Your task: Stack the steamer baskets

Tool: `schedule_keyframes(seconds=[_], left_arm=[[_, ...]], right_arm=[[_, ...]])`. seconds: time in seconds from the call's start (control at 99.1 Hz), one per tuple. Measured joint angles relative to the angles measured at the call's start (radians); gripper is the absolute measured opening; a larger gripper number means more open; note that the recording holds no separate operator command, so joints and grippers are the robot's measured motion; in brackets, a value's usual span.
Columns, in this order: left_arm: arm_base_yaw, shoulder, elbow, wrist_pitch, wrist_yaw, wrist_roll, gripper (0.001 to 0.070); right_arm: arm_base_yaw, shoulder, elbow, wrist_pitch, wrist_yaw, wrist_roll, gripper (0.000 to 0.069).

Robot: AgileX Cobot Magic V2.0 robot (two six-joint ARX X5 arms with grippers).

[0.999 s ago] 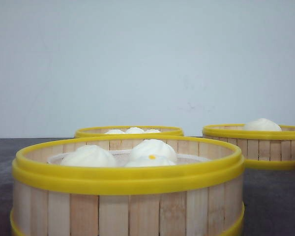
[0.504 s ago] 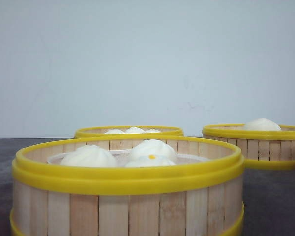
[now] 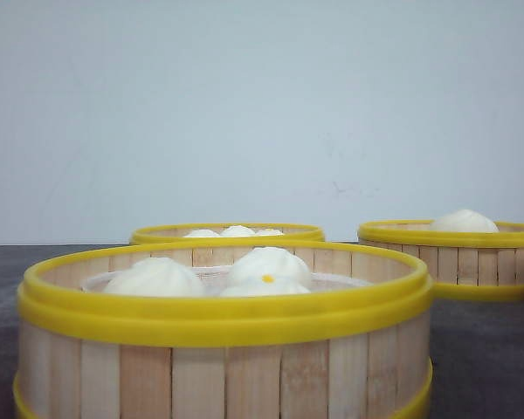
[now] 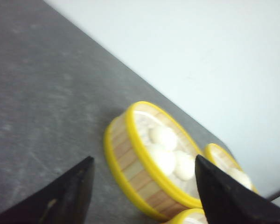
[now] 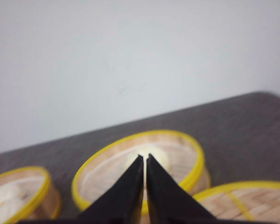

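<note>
Three steamer baskets with pale slat walls, yellow rims and white buns stand on the dark table. The nearest basket [image 3: 223, 367] fills the front view's lower part, a second basket [image 3: 227, 234] stands behind it, and a third basket [image 3: 454, 253] is at the right. Neither arm shows in the front view. My left gripper [image 4: 143, 158] is open above the table, and a basket [image 4: 130, 163] with three buns lies beyond its black fingers [image 4: 70, 196], apart from them. My right gripper [image 5: 145, 157] is shut with nothing in it, hovering before a basket [image 5: 182, 158] that holds one bun.
A plain pale wall rises behind the table's far edge. In the left wrist view two more baskets [image 4: 224, 163] crowd beside the one between the fingers, with bare grey table [image 4: 42, 102] on the other side. The right wrist view shows baskets on either side [image 5: 18, 191].
The nearest basket sits a few pixels further left in the front view than a second ago. The other two baskets also sit slightly further left.
</note>
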Motion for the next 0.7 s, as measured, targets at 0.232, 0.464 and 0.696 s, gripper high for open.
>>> schedule_keyframes(seconds=[0.232, 0.464, 0.696], left_arm=[[0.006, 0.422, 0.351, -0.199, 0.034, 0.129, 0.0624], [0.006, 0.843, 0.666, -0.222, 0.037, 0.188, 0.0549], [0.017, 1.237, 0.94, -0.409, 0.278, 0.142, 0.0523]], right_arm=[[0.0, 0.0, 0.0, -0.056, -0.052, 0.009, 0.0007], [0.0, 0.0, 0.0, -0.096, -0.069, 0.01, 0.0007], [0.0, 0.0, 0.0, -0.096, -0.123, 0.016, 0.0007]])
